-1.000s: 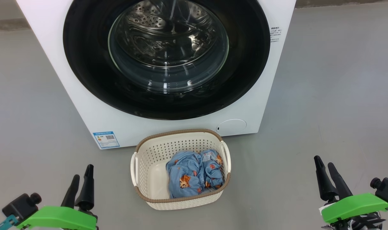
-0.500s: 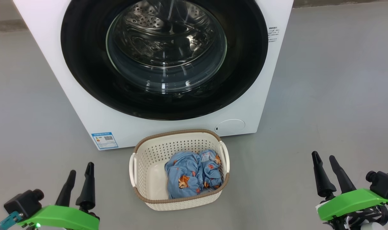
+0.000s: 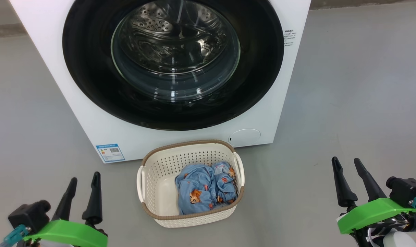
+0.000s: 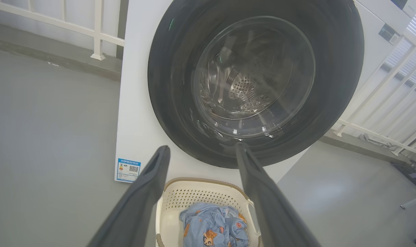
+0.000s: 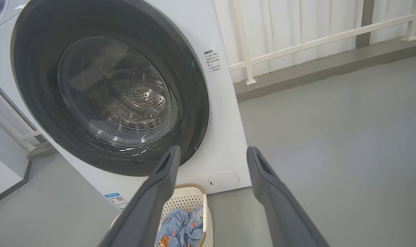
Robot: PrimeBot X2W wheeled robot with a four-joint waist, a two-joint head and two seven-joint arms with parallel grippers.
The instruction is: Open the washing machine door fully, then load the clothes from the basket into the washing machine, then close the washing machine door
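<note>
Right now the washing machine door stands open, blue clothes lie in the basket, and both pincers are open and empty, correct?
No: the head view shows the washing machine door shut. Blue clothes do lie in the basket, and the left pincer and right pincer are open and empty.

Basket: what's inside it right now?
The basket holds crumpled blue clothes with orange cartoon prints, bunched toward the robot's right. The left part of its floor is bare. Anything beneath the bundle is covered.
</note>
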